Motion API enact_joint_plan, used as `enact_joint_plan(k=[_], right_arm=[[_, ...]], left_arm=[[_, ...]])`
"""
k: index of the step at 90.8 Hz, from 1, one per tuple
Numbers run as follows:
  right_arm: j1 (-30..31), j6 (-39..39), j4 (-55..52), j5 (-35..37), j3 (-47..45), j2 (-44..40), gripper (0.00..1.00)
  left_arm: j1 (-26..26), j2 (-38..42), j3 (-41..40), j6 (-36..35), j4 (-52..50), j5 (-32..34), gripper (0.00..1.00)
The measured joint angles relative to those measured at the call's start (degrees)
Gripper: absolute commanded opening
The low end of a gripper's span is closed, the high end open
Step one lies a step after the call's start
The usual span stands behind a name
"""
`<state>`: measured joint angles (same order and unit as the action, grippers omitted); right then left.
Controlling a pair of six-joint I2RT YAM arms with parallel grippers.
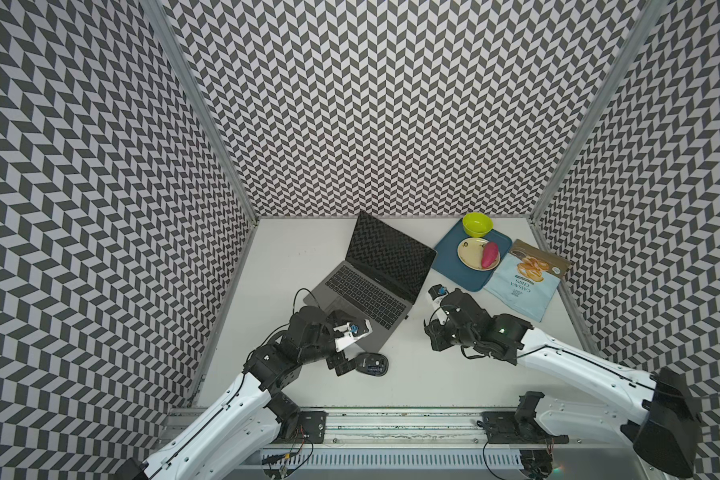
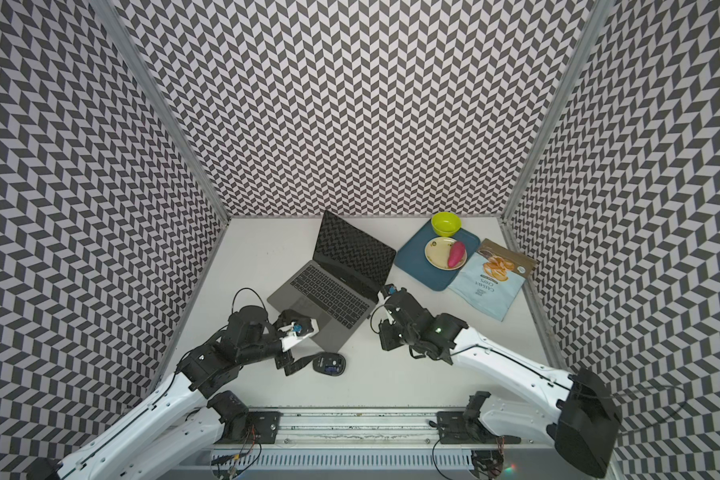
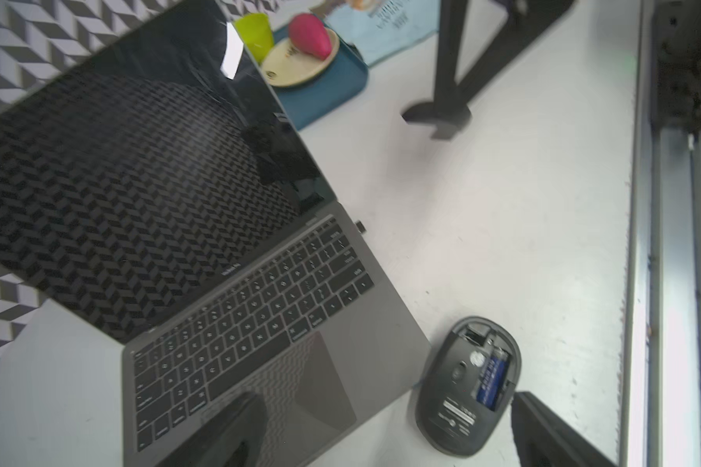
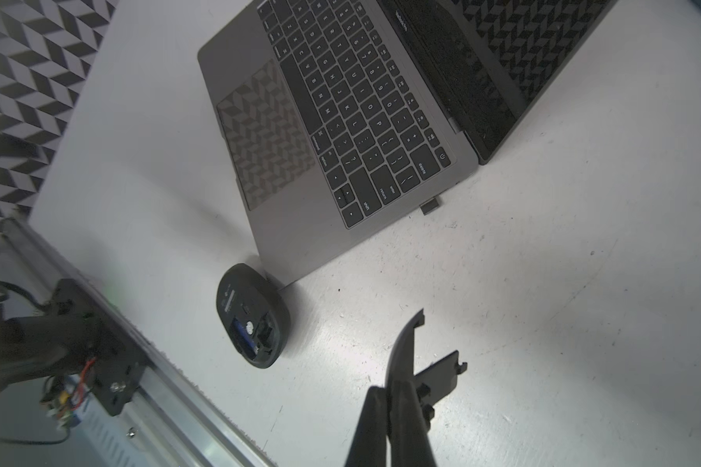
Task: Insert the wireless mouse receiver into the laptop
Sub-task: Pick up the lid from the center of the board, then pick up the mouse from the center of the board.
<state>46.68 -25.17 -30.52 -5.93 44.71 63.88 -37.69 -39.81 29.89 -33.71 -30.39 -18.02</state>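
The laptop (image 1: pixel 362 291) (image 2: pixel 329 295) stands open at mid-table. The wireless mouse receiver (image 4: pixel 430 205) (image 3: pixel 361 226), a tiny dark nub, juts from the laptop's right side edge. My right gripper (image 4: pixel 397 388) (image 1: pixel 433 332) hangs to the right of the laptop, apart from it and shut on a curved black mouse cover (image 4: pixel 442 374). My left gripper (image 3: pixel 381 444) (image 1: pixel 350 340) is open. One of its fingers is over the trackpad and the other is beside the upturned black mouse (image 3: pixel 468 384) (image 1: pixel 373 364), whose battery bay is uncovered.
At the back right, a blue tray (image 1: pixel 454 270) carries a green bowl (image 1: pixel 477 223) and a plate (image 1: pixel 470 249) with a pink object (image 1: pixel 490 255). A chips bag (image 1: pixel 524 282) lies beside it. Patterned walls enclose three sides, and a metal rail (image 1: pixel 391 419) runs along the front.
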Motion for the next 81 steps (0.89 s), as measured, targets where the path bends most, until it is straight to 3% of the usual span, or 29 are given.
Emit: enact_joint_plan(k=[18,32,51,58,67,81], right_arm=[[-5.2,-0.1,1.7,-14.4,-0.9,-3.0,0.0],[-7.5,-0.8,3.8,-21.5,-2.4,-5.4,0.0],[-9.1,-1.7,5.7,-26.6,-4.7,-7.9,0.0],[-9.6,-2.0,6.4,-27.9,-5.7,-8.2,0.0],[-9.9,-2.5,7.1,-29.2,-7.0,-8.6,0.0],[-10.3,-3.2,8.0,-30.7,-8.3,-9.3,0.0]], left_arm=[[-9.3,-7.4,-1.3,-4.5,-1.6,2.1,1.0],[-14.1,-12.4,-2.7,-6.3,0.2,7.1,1.0],[-14.4,-17.0,-5.0,-6.4,5.7,13.1,0.99],[-14.4,-19.7,-4.9,-6.2,7.4,14.9,0.93],[-14.3,-22.5,-4.9,-6.1,8.2,16.5,0.77],[-13.9,-23.9,-4.9,-5.2,8.4,17.7,0.74]])
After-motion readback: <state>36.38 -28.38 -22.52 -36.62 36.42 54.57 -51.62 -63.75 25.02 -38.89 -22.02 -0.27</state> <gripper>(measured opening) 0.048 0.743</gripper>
